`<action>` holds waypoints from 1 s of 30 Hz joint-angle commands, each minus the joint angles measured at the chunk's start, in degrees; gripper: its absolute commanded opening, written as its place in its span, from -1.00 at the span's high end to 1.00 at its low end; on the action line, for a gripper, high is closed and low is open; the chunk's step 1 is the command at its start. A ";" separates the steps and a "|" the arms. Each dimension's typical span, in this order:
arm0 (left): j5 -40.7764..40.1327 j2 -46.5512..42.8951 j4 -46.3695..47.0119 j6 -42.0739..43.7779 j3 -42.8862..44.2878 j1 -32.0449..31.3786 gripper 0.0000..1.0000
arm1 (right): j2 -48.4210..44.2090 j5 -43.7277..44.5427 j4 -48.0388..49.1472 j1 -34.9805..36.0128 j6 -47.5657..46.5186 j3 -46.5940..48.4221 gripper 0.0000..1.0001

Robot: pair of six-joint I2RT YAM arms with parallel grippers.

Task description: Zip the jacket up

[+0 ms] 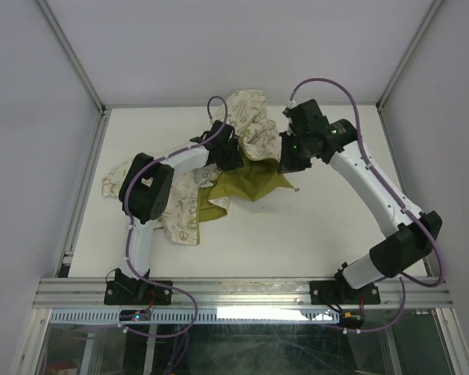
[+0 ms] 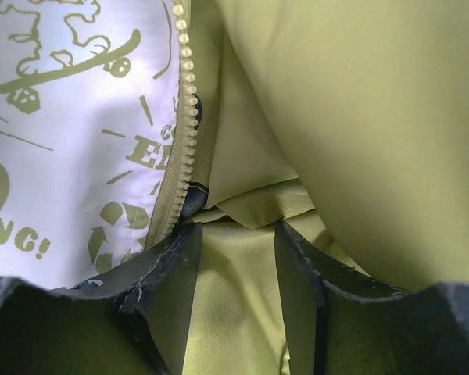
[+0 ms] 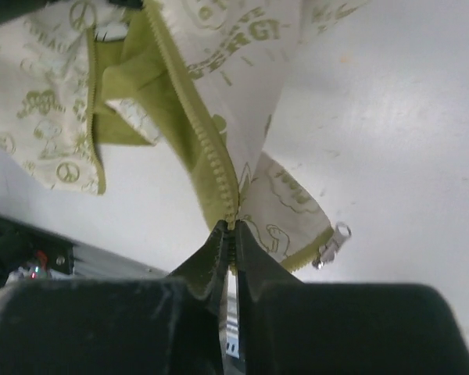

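1. Right claw (image 3: 230,228): shut tight on the jacket (image 3: 242,47), pinching the very bottom end of one run of zipper teeth (image 3: 207,148), with the fabric lifted off the table (image 3: 391,117).
2. Left claw (image 2: 238,232): narrow, with olive lining (image 2: 359,117) filling the gap. Can't tell whether actually clamped or just sitting around a fold.
3. Slider (image 3: 334,238): dangling off the corner of the other front edge, near the right claw but not in it, and not mated with the pinched teeth.
4. Biggest worry imo: popping the band straight out of the right claw on any tug. Barely any bite there, just the tip of the edge.
5. Next worry: joining the two edges while twisted. Loads of lining folded over by the left claw, so easy to snag it in the slider or feed the end in crooked.
6. Also a risk of just dragging the inside out instead of tensioning the zipper, given a left grip maybe on lining only.
7. View differences: the right wrist cam is the only one showing the slider up close and the pinch itself. Left wrist cam: zipper teeth up close beside the printed cream shell, no slider anywhere. Top cam: slider just a small metal bit at the olive corner, no teeth to make out, but the whole layout, with the jacket bunched toward the back of the table, cream fabric sprawled left under the left arm, and both claws meeting at the raised part.
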 commanded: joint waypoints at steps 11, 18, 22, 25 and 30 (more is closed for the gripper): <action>-2.16 -6.33 1.08 0.62 -4.32 0.84 0.01 | 5.37 -23.89 19.77 13.04 0.95 -8.53 0.14; -1.25 -16.85 1.40 -0.13 -8.81 0.84 -0.18 | -3.31 -12.81 19.34 5.83 -3.20 -19.86 0.07; -0.61 -24.08 0.05 -2.31 -13.88 0.84 -0.31 | -7.75 -8.97 23.31 3.26 -3.05 -27.98 0.06; 0.31 -30.82 -1.00 -5.55 -20.04 0.40 -0.34 | -10.62 -6.86 29.00 2.79 -1.34 -34.31 0.01; 2.94 -40.65 1.04 -13.84 -31.51 -5.63 -0.36 | -13.53 -6.60 39.88 2.68 2.13 -43.10 -0.01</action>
